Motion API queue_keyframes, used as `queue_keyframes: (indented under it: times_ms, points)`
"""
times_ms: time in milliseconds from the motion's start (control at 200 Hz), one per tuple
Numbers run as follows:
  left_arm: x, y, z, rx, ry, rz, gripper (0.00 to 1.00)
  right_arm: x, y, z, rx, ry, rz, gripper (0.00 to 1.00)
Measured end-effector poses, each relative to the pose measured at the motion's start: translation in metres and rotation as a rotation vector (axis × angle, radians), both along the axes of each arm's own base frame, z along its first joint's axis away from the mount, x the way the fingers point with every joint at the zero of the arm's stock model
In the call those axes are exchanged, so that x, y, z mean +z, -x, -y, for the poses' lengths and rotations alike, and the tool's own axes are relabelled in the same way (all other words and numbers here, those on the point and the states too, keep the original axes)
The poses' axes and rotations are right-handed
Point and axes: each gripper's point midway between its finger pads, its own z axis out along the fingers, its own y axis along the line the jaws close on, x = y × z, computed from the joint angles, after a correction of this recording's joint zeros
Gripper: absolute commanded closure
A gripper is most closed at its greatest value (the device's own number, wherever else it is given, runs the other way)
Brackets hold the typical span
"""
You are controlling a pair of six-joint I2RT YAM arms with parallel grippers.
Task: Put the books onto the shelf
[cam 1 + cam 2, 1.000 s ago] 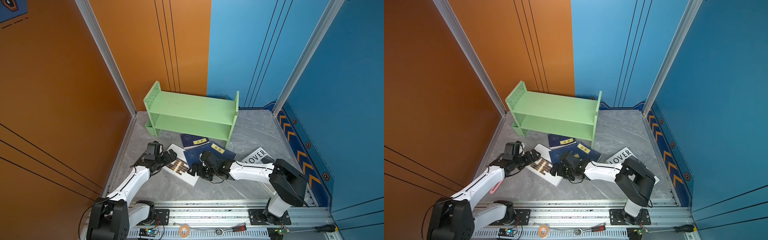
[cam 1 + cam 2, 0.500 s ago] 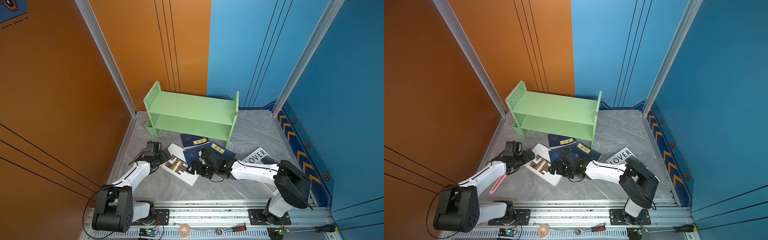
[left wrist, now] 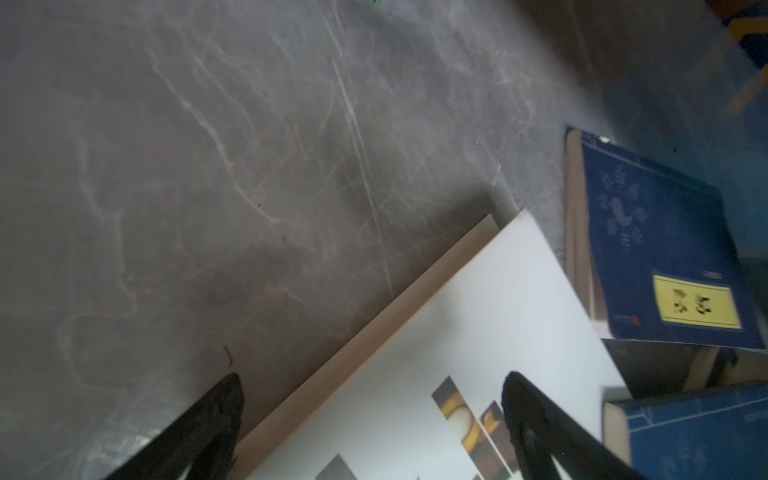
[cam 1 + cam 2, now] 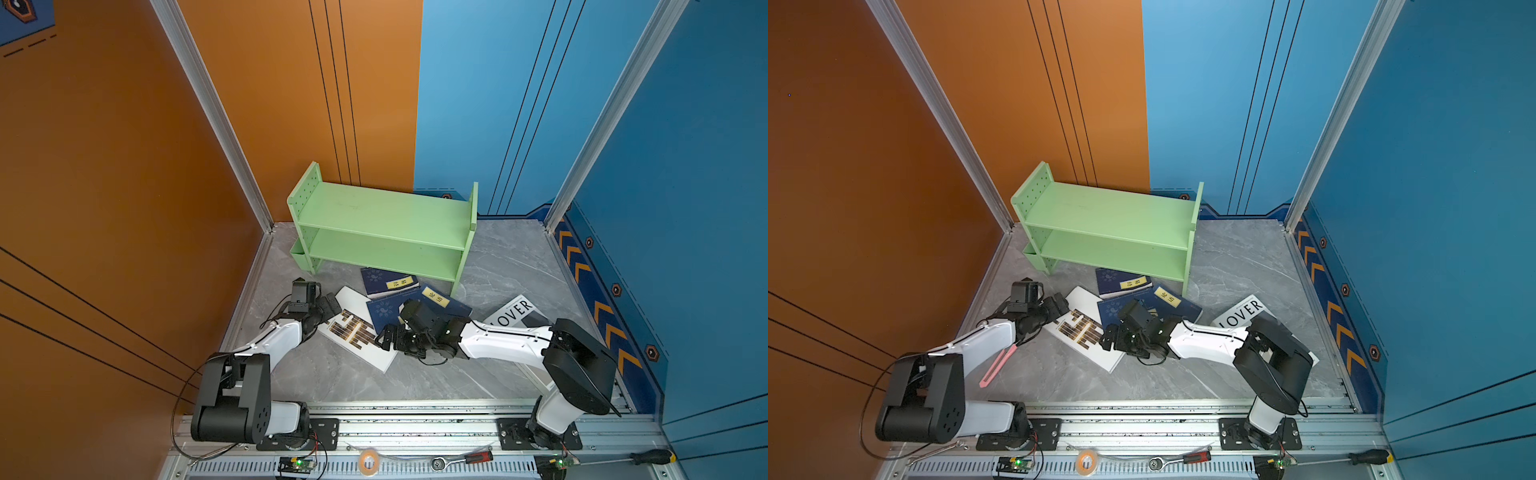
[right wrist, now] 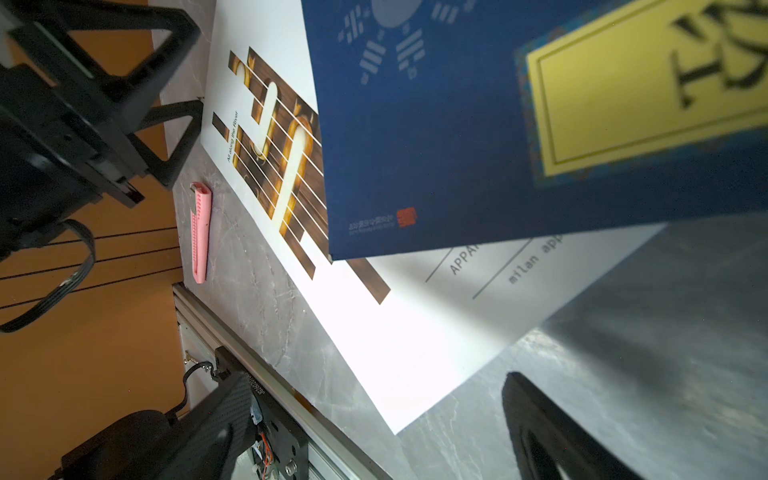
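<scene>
One light green shelf (image 4: 382, 216) (image 4: 1108, 212) stands at the back of the grey marbled table (image 4: 498, 257), two tiers high, with a small bin (image 4: 297, 249) on its left side panel. Two arms rise from the front rail.

Every book in view lies flat on the table in front of the shelf. There are two large white ones: the patterned book (image 4: 353, 328) (image 4: 1084, 330) left of centre and the LOVER book (image 4: 513, 309) (image 4: 1241, 311) to the right, partly under the right arm. Two navy covers with yellow labels show plainly: the rear navy book (image 4: 386, 282) (image 4: 1121, 282) just before the shelf's lower tier, and the front navy book (image 4: 440, 301) (image 4: 1167, 299), which overlaps the patterned book. Whether a third navy one sits beneath them I cannot tell. One pink tool (image 4: 996, 368) (image 5: 199, 232) lies under the left forearm.

The left arm stretches low from its base toward the patterned book's left edge. The left gripper (image 4: 332, 305) (image 3: 372, 378) is spread wide and grips nothing; one finger is over the table, the other over the white cover.

The right arm has its elbow raised and its forearm reaching leftward, low over the books. The right gripper (image 4: 386, 334) (image 5: 370, 386) is likewise spread wide with nothing in it, at the patterned book's front corner.
</scene>
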Motion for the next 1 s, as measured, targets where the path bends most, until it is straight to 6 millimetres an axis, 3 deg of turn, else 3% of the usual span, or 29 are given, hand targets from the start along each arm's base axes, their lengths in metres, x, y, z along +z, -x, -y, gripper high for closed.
queue_keyframes:
  times_ms: [170, 305, 676, 801, 1001]
  points:
    - [-0.003, 0.001, 0.006, -0.009, 0.040, -0.010, 0.02, -0.016, 0.002, 0.001, 0.003, 0.029, -0.029, 0.03]
    - [0.000, 0.009, 0.019, -0.040, 0.090, 0.003, 0.02, -0.017, 0.000, 0.003, -0.004, 0.032, -0.032, 0.03]
    - [0.035, 0.035, 0.059, -0.141, 0.220, 0.103, 0.02, -0.028, 0.008, 0.032, -0.028, 0.105, -0.076, 0.03]
    - [0.056, 0.045, 0.073, -0.176, 0.289, 0.137, 0.02, -0.018, 0.016, 0.044, -0.029, 0.123, -0.086, 0.03]
    - [0.087, 0.058, 0.085, -0.196, 0.390, 0.160, 0.02, 0.020, 0.017, 0.062, -0.043, 0.084, -0.082, 0.03]
